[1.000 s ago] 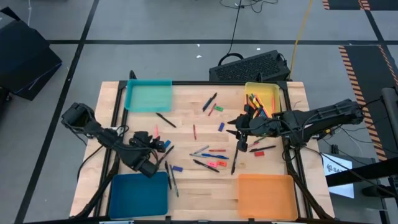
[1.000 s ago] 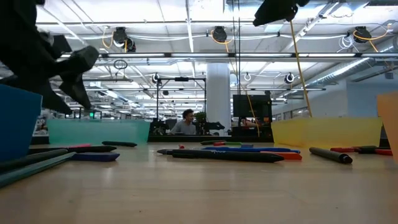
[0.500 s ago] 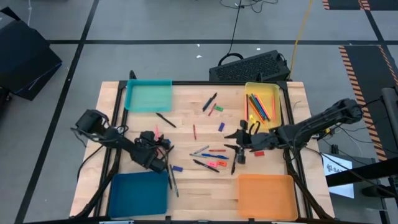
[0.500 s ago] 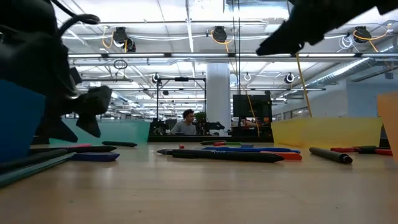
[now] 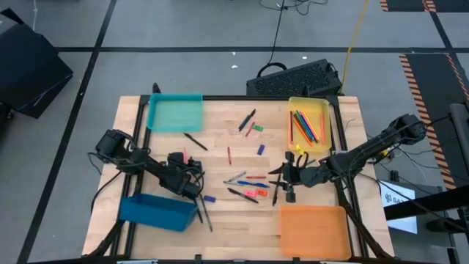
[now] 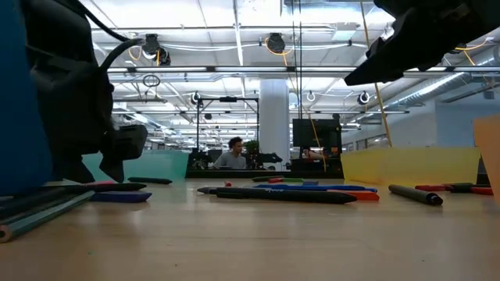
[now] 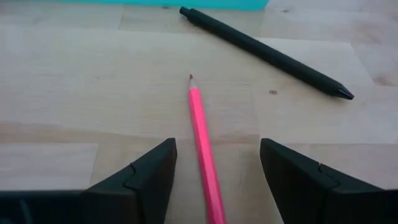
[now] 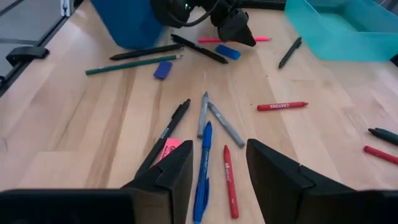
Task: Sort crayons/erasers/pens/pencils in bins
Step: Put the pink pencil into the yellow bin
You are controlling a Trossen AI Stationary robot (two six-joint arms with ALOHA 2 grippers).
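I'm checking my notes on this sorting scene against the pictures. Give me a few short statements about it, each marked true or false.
1. The yellow bin holds several pencils. True.
2. The orange bin holds crayons. False: nothing shows inside it.
3. The left gripper has open fingers, with a pink pencil lying on the table between them. True.
4. The right gripper is shut on a blue pen. False: it is open, and the blue pen lies on the table in front of it.
5. The dark blue bin lies flat on the table. False: it is tipped up by the left arm.
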